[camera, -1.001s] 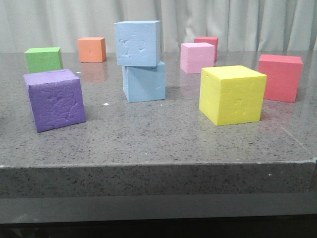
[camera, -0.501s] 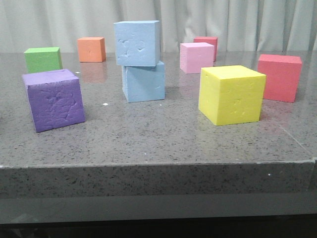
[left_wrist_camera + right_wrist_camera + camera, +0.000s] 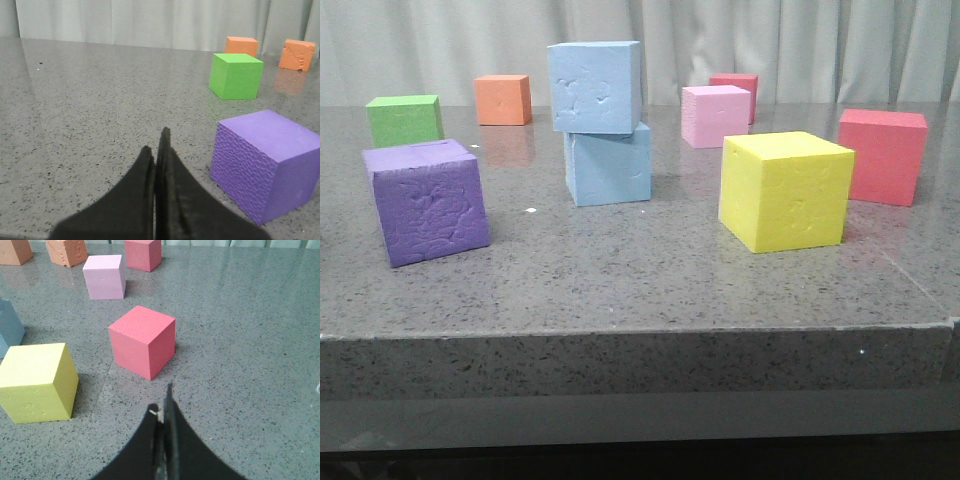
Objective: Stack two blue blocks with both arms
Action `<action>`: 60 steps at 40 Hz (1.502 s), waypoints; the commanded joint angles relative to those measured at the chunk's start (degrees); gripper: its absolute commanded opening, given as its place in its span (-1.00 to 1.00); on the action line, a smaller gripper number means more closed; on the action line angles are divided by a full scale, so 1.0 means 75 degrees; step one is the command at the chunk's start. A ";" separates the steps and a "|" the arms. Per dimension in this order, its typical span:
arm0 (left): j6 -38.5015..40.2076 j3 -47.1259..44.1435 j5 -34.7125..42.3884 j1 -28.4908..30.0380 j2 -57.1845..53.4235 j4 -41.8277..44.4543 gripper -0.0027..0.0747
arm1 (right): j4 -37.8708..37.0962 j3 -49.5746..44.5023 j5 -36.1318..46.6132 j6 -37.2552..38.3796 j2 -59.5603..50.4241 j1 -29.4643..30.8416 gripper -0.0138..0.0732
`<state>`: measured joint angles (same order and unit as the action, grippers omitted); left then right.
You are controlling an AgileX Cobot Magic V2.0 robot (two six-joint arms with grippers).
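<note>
Upper block (image 3: 595,87) sits on lower block (image 3: 609,165), offset slightly left, mid-table (image 3: 620,290). Big cube (image 3: 425,200) front left, another cube (image 3: 786,190) front right. Behind: two small cubes (image 3: 405,119) (image 3: 502,99) at left, three (image 3: 716,115) (image 3: 735,85) (image 3: 883,155) at right.

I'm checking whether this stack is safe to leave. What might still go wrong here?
1. The upper blue block sits shifted left and twisted on the lower blue block, overhanging its edge; a table bump might tip it.
2. Both arms look withdrawn with fingers closed: the left gripper near the purple cube, the right gripper near the red cube. A forward sweep may shove these.
</note>
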<state>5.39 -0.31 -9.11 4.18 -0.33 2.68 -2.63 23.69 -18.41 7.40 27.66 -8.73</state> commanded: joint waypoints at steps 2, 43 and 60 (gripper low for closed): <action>0.0015 -0.0028 0.0661 -0.0003 -0.0137 -0.0057 -0.98 | -0.0031 0.0195 0.0569 -0.0072 0.0011 0.0022 -0.84; 0.0015 -0.0028 0.0661 -0.0003 -0.0125 -0.0057 -0.98 | -0.0233 0.0054 0.0742 -0.0072 0.0004 0.0022 -0.84; 0.0015 -0.0028 0.0661 -0.0003 -0.0125 -0.0057 -0.98 | 0.0728 -0.2166 0.2026 -0.1497 -0.2043 0.0256 -0.84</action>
<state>5.39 -0.31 -8.84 4.18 -0.33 2.68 0.33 9.02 -8.32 -1.97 15.51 -8.20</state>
